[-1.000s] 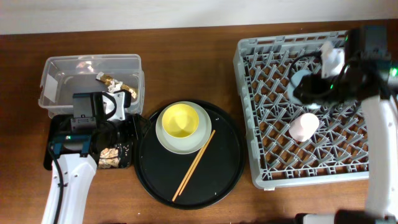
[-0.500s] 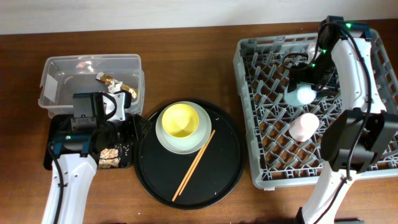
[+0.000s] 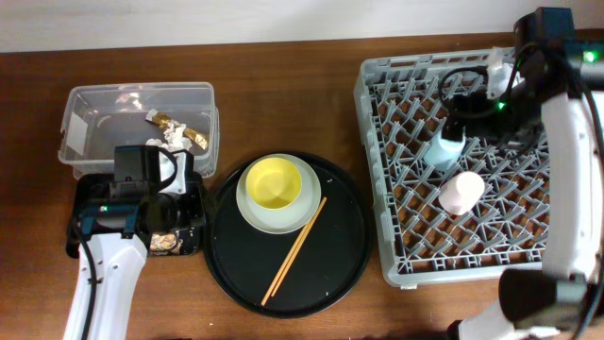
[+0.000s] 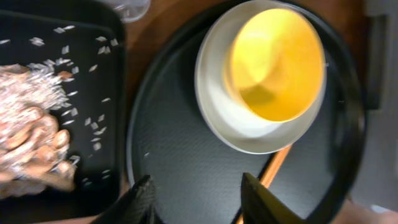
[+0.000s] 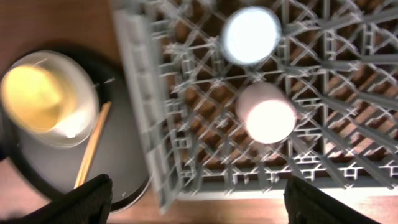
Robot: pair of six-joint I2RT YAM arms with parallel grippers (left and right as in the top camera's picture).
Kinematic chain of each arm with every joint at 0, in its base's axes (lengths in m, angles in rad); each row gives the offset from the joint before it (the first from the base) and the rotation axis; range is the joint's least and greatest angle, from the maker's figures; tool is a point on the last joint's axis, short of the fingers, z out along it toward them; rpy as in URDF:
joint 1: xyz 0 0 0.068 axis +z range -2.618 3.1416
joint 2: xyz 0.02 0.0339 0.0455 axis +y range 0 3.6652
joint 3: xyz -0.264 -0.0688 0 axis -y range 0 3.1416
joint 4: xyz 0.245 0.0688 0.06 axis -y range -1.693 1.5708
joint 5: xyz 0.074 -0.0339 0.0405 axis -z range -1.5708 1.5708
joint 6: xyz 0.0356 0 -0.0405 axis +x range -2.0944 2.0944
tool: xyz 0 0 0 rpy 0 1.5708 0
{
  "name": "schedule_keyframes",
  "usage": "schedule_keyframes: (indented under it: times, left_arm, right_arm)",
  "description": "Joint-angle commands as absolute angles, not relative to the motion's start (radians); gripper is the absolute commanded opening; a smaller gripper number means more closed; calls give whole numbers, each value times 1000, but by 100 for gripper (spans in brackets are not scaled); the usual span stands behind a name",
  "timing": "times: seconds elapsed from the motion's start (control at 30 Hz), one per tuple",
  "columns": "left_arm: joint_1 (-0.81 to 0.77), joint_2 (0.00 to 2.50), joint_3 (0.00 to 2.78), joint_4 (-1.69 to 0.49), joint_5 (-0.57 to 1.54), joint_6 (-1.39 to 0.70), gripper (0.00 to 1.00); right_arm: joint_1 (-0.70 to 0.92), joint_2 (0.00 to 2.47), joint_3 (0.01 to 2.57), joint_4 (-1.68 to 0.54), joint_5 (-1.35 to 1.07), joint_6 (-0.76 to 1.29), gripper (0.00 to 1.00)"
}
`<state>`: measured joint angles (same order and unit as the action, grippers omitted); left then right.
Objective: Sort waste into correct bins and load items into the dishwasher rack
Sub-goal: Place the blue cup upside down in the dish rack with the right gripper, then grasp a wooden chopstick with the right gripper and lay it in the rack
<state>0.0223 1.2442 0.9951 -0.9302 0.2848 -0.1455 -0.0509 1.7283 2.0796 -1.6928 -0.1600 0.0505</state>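
Observation:
The grey dishwasher rack fills the right side. A light blue cup and a pink cup stand in it, also in the right wrist view. My right gripper is open and empty, raised above the rack. A yellow bowl sits on the grey-green plate, with chopsticks beside it. My left gripper is open and empty over the round tray's left part. Food scraps lie in the black rectangular tray. Gold wrappers and tissue lie in the clear tub.
The large round black tray sits between the bins and the rack. The left wrist view shows the bowl, plate and chopsticks just beyond my left jaws. Pale crumbs are scattered in the black rectangular tray.
My right gripper has let go of the light blue cup; the cup now stands alone in the rack. My left gripper has shifted slightly back.

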Motion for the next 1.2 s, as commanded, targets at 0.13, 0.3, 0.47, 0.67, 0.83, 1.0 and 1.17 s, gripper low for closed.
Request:
schedule_keyframes:
  times: [0.13,0.3,0.47,0.67,0.83,1.0,1.17]
  left_arm:
    - [27,1234,999,-978,106,-160,56]
    - [28,1234,999,-986,104,-164,57]
    - [27,1234,999,-989,104,-164,58]
    - [27,1234,999,-1002,104,-163,58]
    - [27,1234,999,-1001,108,-164,58]
    - [27,1234,999,-1001,108,-164,58]
    - [27,1234,999,-1002,108,-164,58]
  right_arm:
    - [420,1716,2027,-1667,-123,327,89]
    - [649,1701,1843,-1641,-61,537,88]
    - [873,1590,1667,-1537,-56,662,92]
    - [916,1602,1266,-1039,-21,873,93]
    - [901,1621,1078,-790,62,881,93]
    - [902,1698,1073,-752,117,881,93]
    - [902,1789,1073,-694,117,900,93]
